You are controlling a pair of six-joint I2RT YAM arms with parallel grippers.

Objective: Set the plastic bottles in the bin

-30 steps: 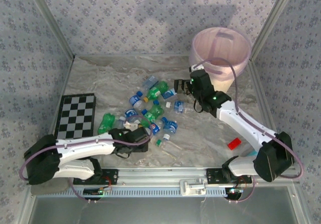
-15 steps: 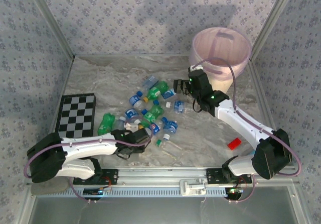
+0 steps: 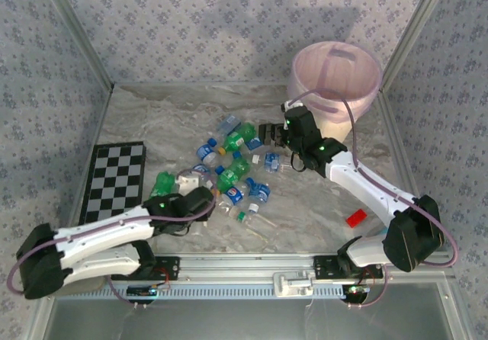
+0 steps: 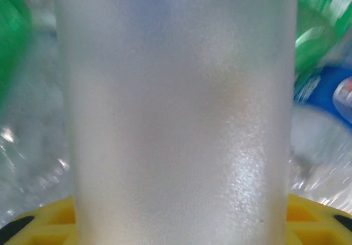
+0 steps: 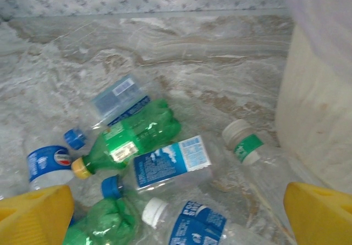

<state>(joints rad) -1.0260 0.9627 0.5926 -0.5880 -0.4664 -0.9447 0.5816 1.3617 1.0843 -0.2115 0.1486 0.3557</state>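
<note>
Left hand (image 3: 189,184) tight on a pale bottle (image 4: 176,113); right hand (image 3: 268,133) wide open near the bin (image 3: 369,88).

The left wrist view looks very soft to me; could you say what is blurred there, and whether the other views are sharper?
Left wrist: the pale bottle sits too close to focus, with soft glare on its right, and green bottles behind are smeared. Right wrist: the labelled bottles are sharp, the bin at right hazy. Top external: evenly lit and crisp except for the motion-blurred left arm.
</note>
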